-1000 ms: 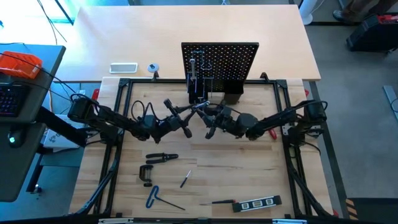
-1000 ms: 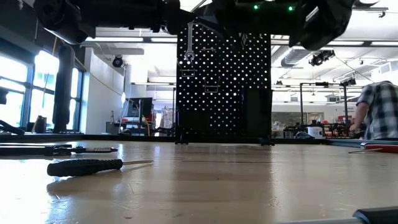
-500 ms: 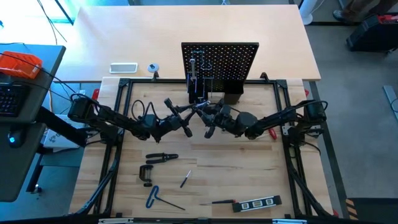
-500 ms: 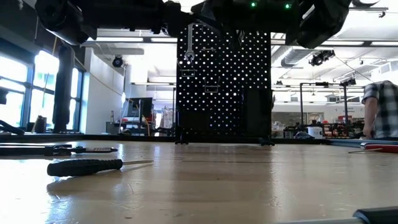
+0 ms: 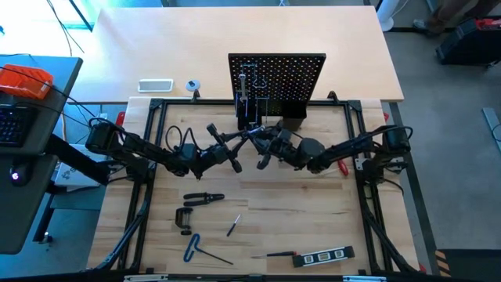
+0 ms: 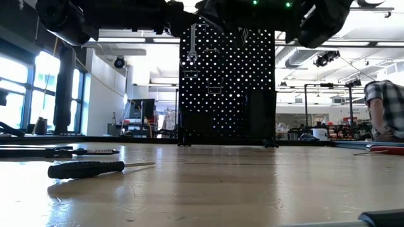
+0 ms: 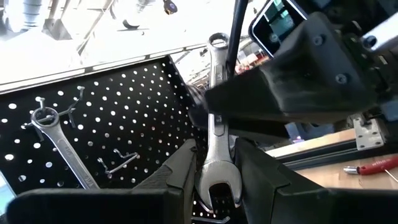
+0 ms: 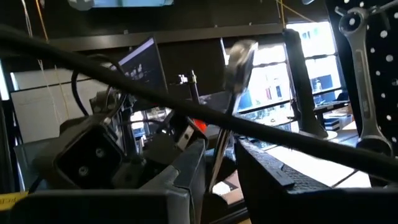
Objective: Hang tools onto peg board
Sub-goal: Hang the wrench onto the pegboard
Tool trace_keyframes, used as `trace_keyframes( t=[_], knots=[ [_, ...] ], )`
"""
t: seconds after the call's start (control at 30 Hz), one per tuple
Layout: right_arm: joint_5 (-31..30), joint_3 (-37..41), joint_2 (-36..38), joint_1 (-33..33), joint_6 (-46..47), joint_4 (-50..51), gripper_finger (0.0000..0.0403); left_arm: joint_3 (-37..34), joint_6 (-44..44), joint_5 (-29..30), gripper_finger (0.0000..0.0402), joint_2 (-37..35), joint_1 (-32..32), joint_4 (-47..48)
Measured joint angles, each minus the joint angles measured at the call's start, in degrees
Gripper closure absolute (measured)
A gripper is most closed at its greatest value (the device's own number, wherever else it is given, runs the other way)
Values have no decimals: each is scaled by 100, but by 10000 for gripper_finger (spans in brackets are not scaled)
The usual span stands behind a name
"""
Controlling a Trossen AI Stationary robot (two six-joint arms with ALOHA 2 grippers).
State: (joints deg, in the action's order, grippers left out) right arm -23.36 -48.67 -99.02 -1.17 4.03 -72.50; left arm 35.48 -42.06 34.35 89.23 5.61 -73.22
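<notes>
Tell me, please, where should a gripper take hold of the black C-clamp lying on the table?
Grip the C-clamp across its straight back, coming from straight above with the jaws spanning that bar. It lies flat, so the back is the plainest part, away from the screw.

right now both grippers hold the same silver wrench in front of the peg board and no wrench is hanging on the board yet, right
Not quite. Only the left gripper clamps the silver wrench in front of the peg board, with the right gripper still part open around it, and one wrench already hangs on the board: the hung wrench shows in the left wrist view, looped over a peg.
</notes>
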Motion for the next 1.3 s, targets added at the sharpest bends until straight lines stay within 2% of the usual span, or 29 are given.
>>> trace_keyframes(
  t=[0.17,0.27,0.4,0.57,0.7,0.83,1.07,1.23,1.3],
  knots=[
    [125,-492,-123,44,-8,647,323,0,2,0,322,0,0,-8],
    [82,-788,-249,48,-25,934,347,-9,1,87,322,-2,-1,-33],
    [-148,-861,-326,29,-155,1024,393,-13,-2,166,322,-2,2,19],
    [-529,-861,-313,-139,-459,1018,396,-13,84,63,321,2,12,67],
    [-677,-859,-289,-253,-710,1116,398,-9,252,-5,275,2,13,156],
    [-701,-859,-107,-294,-723,1663,400,-8,613,-110,236,-11,35,386],
    [-572,-848,235,-396,-771,2452,401,4,1871,-1393,224,-378,-144,1447],
    [-448,-848,380,-395,-702,2734,402,4,2808,-2883,223,-643,-578,1829],
    [-391,-848,387,-392,-697,2740,402,4,3128,-3257,223,-723,-728,1999]
  ],
)
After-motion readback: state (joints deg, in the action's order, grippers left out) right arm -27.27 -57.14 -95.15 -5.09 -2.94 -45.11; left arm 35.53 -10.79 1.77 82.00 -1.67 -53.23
